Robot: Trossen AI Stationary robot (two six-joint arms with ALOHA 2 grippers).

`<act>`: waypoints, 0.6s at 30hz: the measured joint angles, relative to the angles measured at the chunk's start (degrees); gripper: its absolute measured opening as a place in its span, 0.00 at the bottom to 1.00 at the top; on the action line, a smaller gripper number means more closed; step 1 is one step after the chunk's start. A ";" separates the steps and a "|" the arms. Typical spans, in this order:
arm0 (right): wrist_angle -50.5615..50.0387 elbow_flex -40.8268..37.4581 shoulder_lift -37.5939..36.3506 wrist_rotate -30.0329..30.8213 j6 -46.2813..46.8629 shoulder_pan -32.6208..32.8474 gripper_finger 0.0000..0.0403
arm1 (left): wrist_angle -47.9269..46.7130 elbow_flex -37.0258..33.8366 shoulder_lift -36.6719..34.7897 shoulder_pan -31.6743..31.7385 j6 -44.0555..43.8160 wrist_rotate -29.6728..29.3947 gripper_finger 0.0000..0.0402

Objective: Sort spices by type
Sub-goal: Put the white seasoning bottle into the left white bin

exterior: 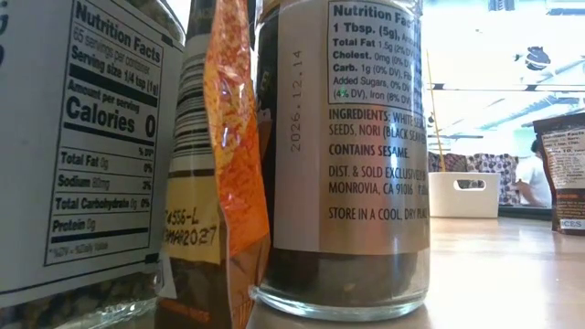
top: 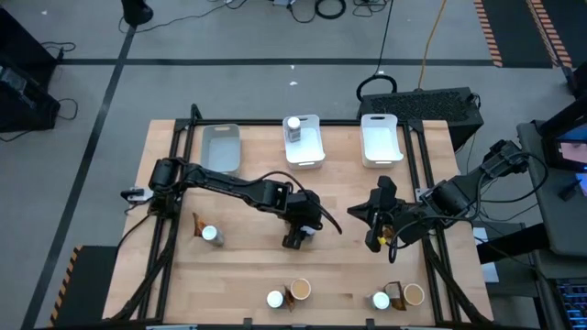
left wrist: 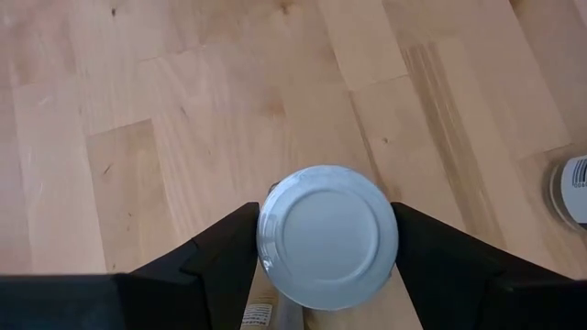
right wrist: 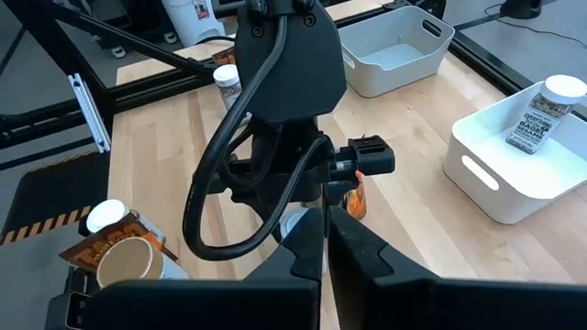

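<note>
Jar sits between my left gripper's fingers, gripped, mid-frame. Right gripper is closed, empty. I count five white-capped jars, two tubs.

White-capped jar upright between gripper fingers, another jar in middle white tray

Pale wood table (matt, smooth)

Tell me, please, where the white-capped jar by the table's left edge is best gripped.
Probably from straight above, gripping the white-capped jar just under its cap: it stands upright, and a pouch crowds one side, so close across the free sides.
</note>
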 joint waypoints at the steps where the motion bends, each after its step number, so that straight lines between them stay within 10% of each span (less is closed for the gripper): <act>1: 0.00 -0.01 0.00 0.00 0.00 0.00 0.00 | -0.02 0.00 -0.01 0.00 0.00 0.00 0.60; 18: -1.53 -0.01 0.00 0.06 -0.02 0.00 0.00 | -0.08 0.00 0.01 0.00 -0.24 -0.07 0.53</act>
